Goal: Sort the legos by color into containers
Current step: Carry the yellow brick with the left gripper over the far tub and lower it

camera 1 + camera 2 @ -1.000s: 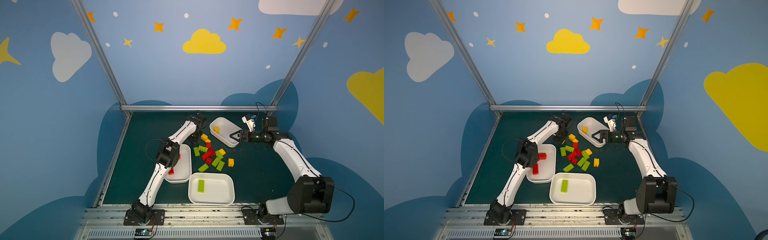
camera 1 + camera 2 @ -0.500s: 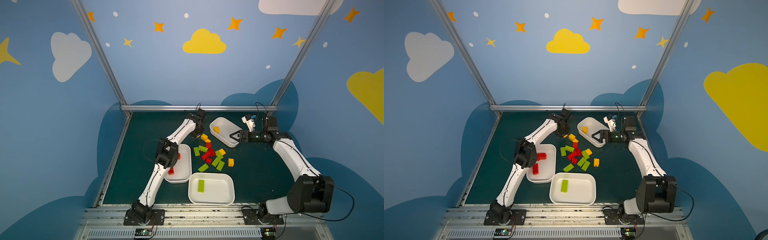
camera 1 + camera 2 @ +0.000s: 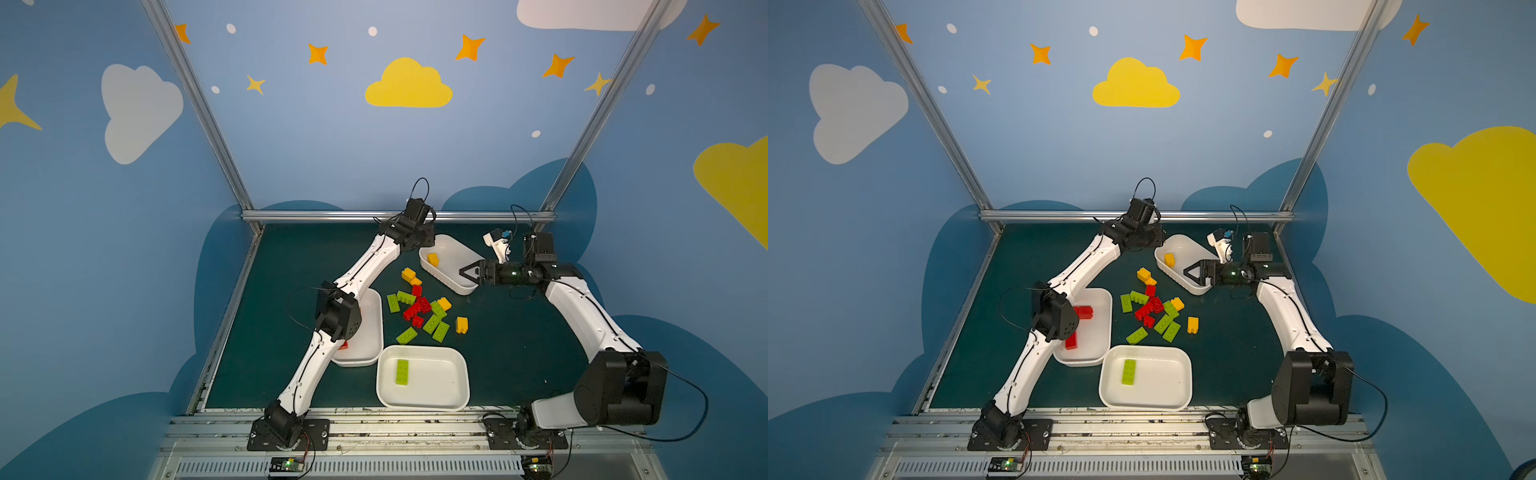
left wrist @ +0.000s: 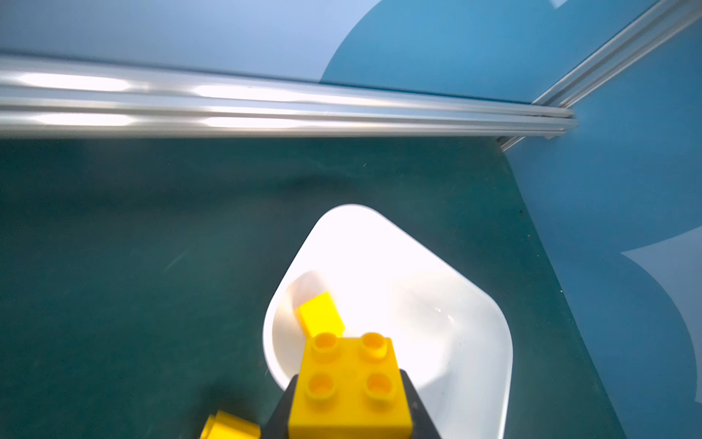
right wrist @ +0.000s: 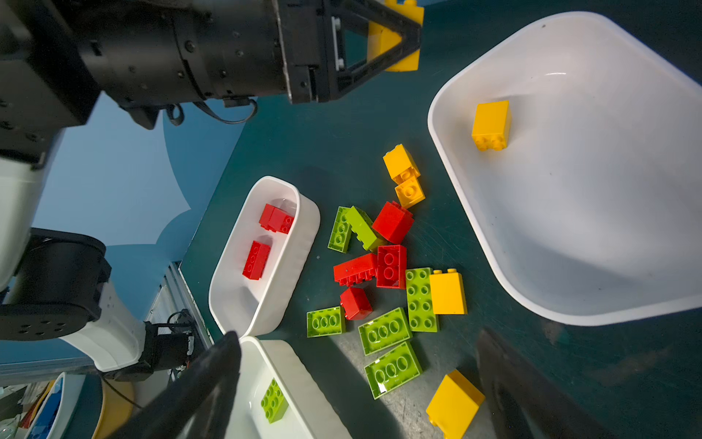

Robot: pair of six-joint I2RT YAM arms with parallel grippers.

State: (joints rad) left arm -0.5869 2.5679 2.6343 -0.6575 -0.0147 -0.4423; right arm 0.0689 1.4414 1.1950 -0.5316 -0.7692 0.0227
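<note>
yellow square plastic brick (image 4: pixel 349 380) clenched in left end effector (image 4: pixel 350 414) at white plastic tub (image 4: pixel 437 289); right end effector (image 3: pixel 464 272) released; pile (image 3: pixel 419 309) mostly unsorted.

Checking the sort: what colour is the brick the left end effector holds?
Yellow: the brick shows best in the left wrist view.
</note>
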